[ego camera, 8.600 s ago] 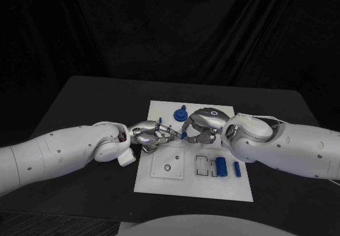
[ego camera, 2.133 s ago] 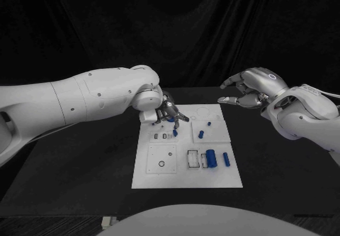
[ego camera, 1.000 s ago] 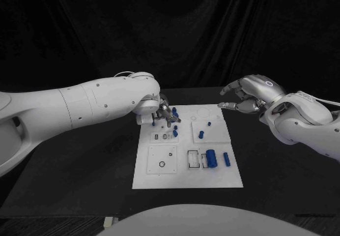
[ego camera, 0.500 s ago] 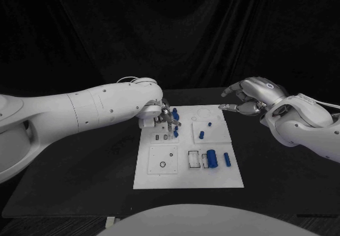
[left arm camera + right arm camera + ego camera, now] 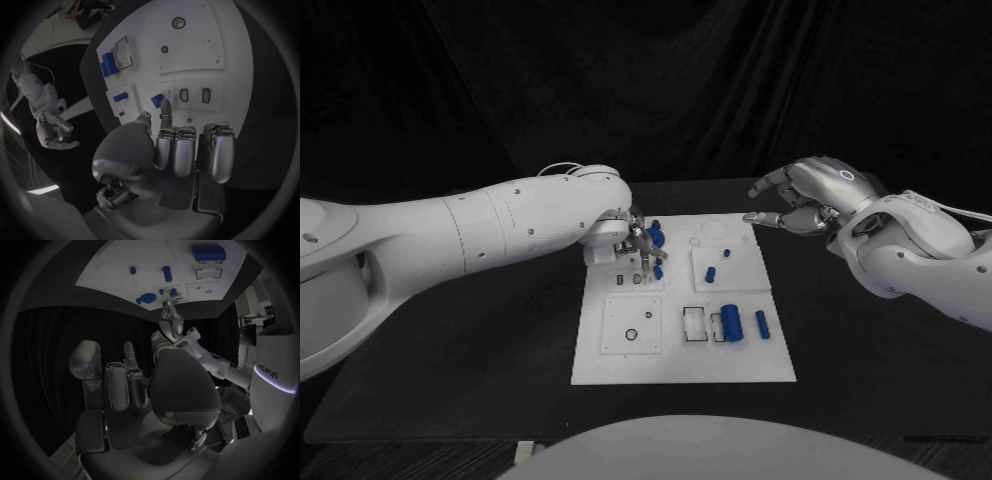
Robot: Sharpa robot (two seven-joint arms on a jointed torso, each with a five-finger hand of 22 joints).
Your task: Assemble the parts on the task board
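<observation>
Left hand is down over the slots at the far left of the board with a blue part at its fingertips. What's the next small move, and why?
Probably ease the left hand straight down to seat the small blue part. The left wrist view shows that part at the fingertips, right beside the two slots on the task board, so little travel remains. The right hand hangs off the board, holding nothing.

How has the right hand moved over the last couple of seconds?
Yes: the right hand has barely moved, staying just beside the far right corner of the task board, holding nothing.

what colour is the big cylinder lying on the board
Blue cylinder; the head view shows it best, on the white board.
</observation>
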